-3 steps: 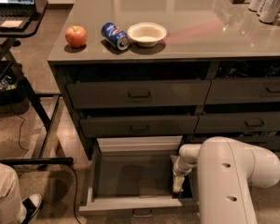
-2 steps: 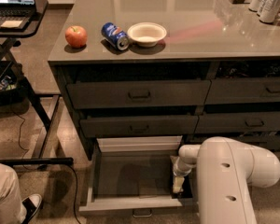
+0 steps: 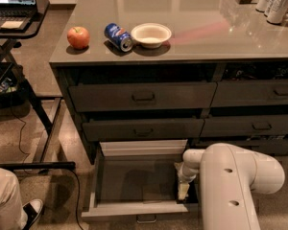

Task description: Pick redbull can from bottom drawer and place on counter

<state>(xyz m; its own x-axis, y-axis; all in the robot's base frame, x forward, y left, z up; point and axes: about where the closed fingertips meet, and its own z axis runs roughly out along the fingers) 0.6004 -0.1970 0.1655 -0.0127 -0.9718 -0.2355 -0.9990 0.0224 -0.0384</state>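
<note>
The bottom drawer [image 3: 134, 181] is pulled open below two shut drawers, and its lighter back wall shows. My gripper [image 3: 183, 190] hangs down inside the drawer at its right end, near the front corner. My white arm [image 3: 230, 176] reaches in from the lower right and covers that corner. The redbull can does not show; the part of the drawer floor I can see is bare. The glossy grey-brown counter [image 3: 197, 37] tops the cabinet.
On the counter's left front stand a red apple [image 3: 78, 37], a blue Pepsi can [image 3: 118, 36] on its side and a white bowl [image 3: 151, 34]. Several silver-white cans [image 3: 276, 1] stand at the far right. A laptop desk [image 3: 17, 13] and a person's leg [image 3: 7, 202] are at the left.
</note>
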